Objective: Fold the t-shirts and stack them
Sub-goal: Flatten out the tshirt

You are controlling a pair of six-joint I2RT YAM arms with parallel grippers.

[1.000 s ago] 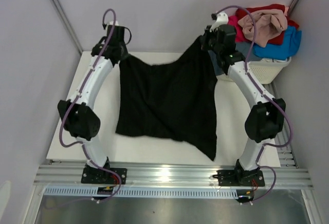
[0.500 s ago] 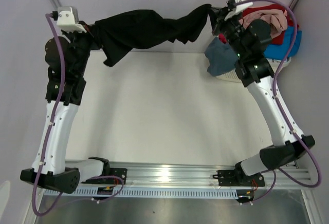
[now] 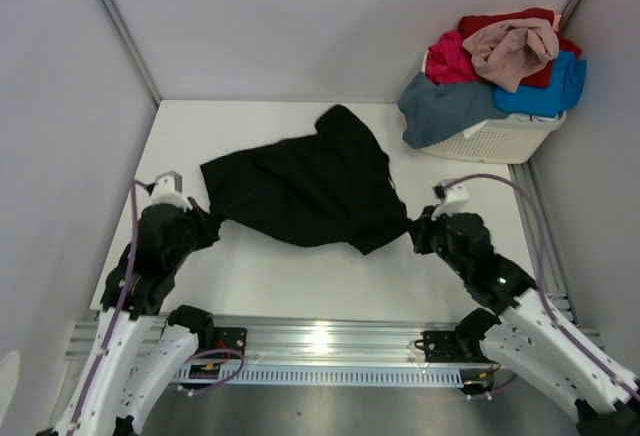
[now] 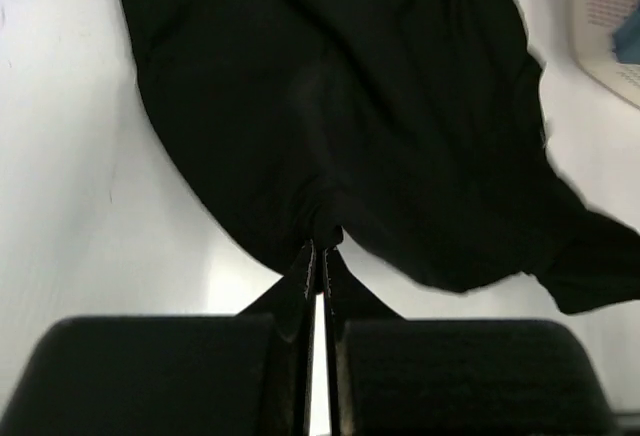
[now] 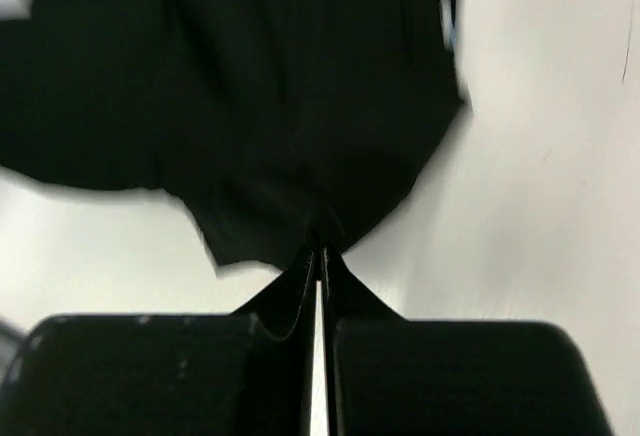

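The black t-shirt (image 3: 305, 188) lies spread and rumpled across the middle of the white table (image 3: 300, 276). My left gripper (image 3: 206, 218) is shut on its left edge; the left wrist view shows the cloth (image 4: 340, 106) pinched at the fingertips (image 4: 321, 252). My right gripper (image 3: 410, 231) is shut on its right corner; the right wrist view shows the cloth (image 5: 250, 86) pinched at the fingertips (image 5: 322, 252). The slate grey-blue (image 3: 445, 111), magenta (image 3: 448, 59), beige-pink (image 3: 512, 48), red (image 3: 510, 22) and bright blue (image 3: 548, 91) t-shirts are heaped at the back right.
The heap sits in a white slotted basket (image 3: 500, 140) at the table's back right corner; its rim also shows in the left wrist view (image 4: 605, 16). Grey walls close in the table on three sides. A metal rail (image 3: 320, 341) runs along the near edge.
Both arms have swung from high at the back down towards the near edge, pulling the black t-shirt out of the air and laying it on the table.
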